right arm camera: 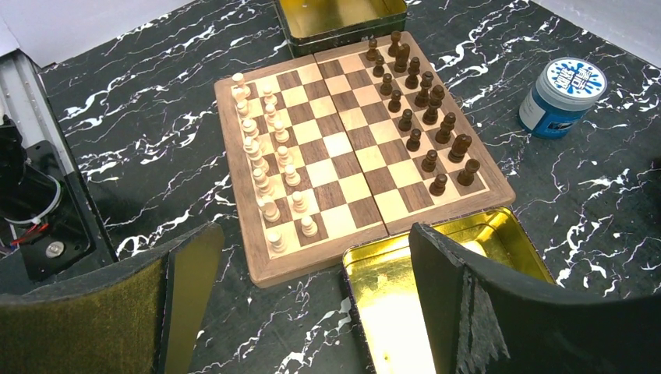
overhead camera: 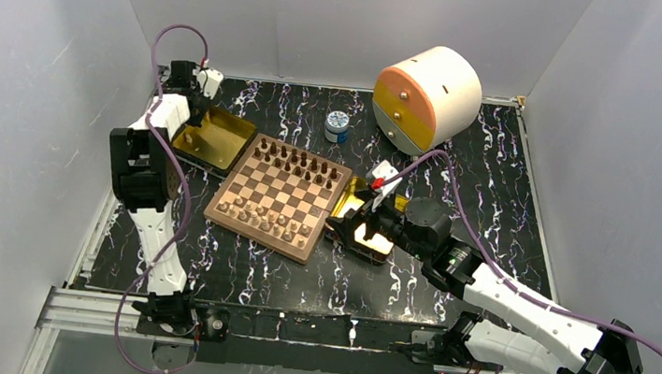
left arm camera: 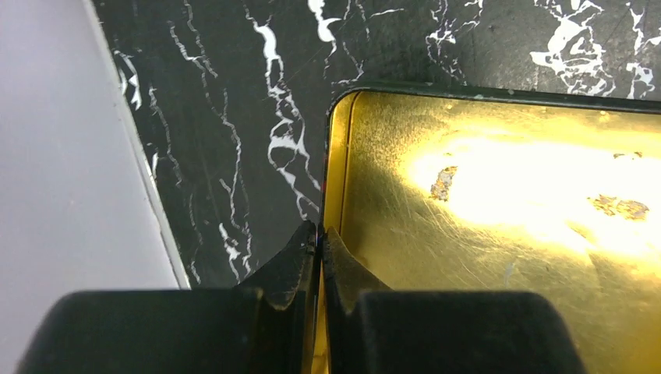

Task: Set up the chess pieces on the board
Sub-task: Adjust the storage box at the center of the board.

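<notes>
Pinching tray [left arm camera: 499, 257] rim: left tool [left arm camera: 319, 238], wrist-view only

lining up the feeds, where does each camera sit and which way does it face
Top external: above and behind, looking down on the table; left arm, right arm and board show.
Left wrist: on the left arm, looking down at the left tray corner; left gripper pinches its rim.
Right wrist: low over the right tray, facing the board; right gripper open.
Shared: board in top and right wrist.
</notes>
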### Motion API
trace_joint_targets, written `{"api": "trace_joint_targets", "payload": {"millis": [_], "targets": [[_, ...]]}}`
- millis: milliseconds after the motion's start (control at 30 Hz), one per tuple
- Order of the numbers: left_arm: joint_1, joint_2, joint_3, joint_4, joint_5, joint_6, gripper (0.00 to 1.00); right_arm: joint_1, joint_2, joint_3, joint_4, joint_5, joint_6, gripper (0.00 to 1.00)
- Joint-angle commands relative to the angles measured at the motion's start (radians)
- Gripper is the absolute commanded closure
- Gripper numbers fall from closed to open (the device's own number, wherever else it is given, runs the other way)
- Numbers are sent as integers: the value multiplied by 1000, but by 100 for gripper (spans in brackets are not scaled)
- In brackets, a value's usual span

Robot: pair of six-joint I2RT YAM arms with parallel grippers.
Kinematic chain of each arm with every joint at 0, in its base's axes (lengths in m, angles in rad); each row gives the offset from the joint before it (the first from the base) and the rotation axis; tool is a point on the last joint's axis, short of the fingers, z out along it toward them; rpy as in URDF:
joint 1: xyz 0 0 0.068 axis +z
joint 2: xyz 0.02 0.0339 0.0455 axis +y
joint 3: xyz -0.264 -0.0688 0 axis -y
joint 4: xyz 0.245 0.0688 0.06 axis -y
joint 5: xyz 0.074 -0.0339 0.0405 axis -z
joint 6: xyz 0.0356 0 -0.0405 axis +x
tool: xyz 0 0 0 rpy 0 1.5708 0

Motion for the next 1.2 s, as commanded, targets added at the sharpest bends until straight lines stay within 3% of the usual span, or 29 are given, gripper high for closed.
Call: {"api": "trace_joint_targets", "payload": {"millis": [0,167,633,1167], "targets": [[-14,27,88,-11,41,27,100,1,-10,38,33,22,-18,1],[-23,63,122,-50,-4,86,100,1,-12,29,37,37,-27,1],[-20,23,-37,-35,-79,170,100,0,12,23,58,51,-64,1],[16,-66,-133,44,-45,188,99,0,22,24,81,34,-73,1]]}}
